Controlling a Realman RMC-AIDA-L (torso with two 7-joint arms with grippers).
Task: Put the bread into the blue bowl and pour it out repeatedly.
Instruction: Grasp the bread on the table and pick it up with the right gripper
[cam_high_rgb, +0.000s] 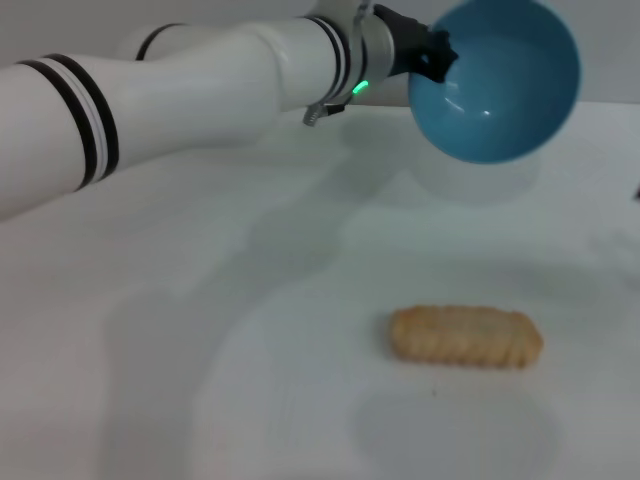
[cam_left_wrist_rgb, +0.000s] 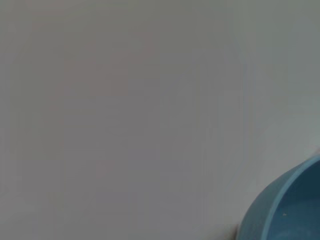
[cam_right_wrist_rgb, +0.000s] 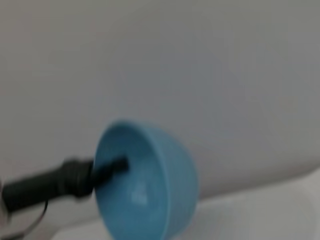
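Bread (cam_high_rgb: 467, 336) lay flat on the white table (cam_high_rgb: 200, 380), near and right of centre in the head view, ridged top up and long side running left to right. Far above it, the left arm (cam_high_rgb: 180, 90) reached in from the left and across the far side of the scene. Its black left gripper (cam_high_rgb: 432, 58) was clamped on the rim of the blue bowl (cam_high_rgb: 500, 85), which hung in the air, tipped on its side with the empty inside facing the camera. Bowl and bread were well apart.

From the left wrist, only a curved part of the blue bowl (cam_left_wrist_rgb: 287, 210) showed in one corner, its rim and some of the inside, against a plain pale background.

From the right wrist, the blue bowl (cam_right_wrist_rgb: 150, 180) appeared farther off, again tipped on its side with its opening turned toward the left gripper (cam_right_wrist_rgb: 112, 167). One dark finger (cam_right_wrist_rgb: 111, 166) lay inside the bowl over the rim, so the grip on the rim was plain. A strip of table (cam_right_wrist_rgb: 260, 215) showed below. Of the right gripper itself, only a dark tip showed at the right edge of the head view.
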